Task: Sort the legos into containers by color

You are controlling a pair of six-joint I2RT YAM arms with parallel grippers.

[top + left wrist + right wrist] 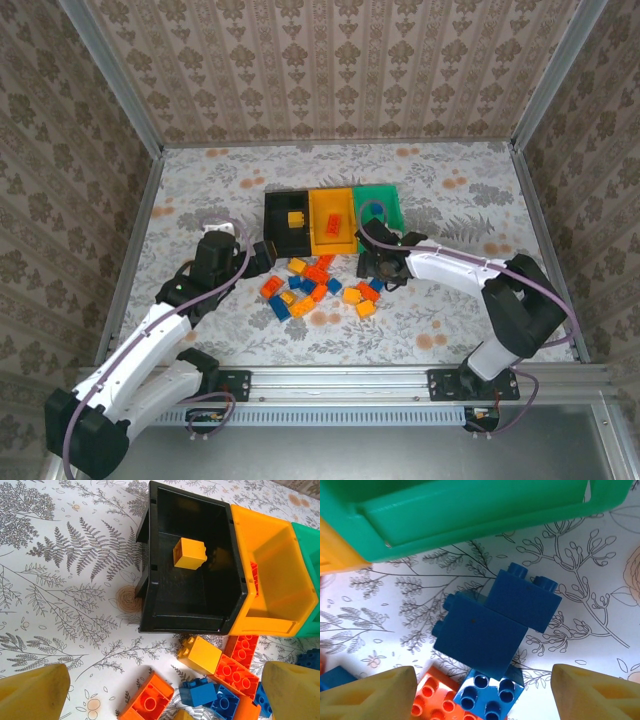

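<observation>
Floral-print surface point(450, 200), matching walls point(330, 70). We see the containers point(332, 200) mid-surface, the row's long axis parallel to the far edge. Black bin point(190, 600): one yellow brick point(190, 554). Orange-yellow bin point(272, 555): orange-red brick point(254, 577). Green bin point(392, 195): can't tell. The legos point(320, 290) lie scattered just nearside. Left hand point(258, 254) released; right hand point(378, 266) released, blue bricks point(495, 625) before it.

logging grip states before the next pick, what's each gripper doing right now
left gripper: open, holding nothing
right gripper: open, fingers either side of the blue legos, nothing held
</observation>
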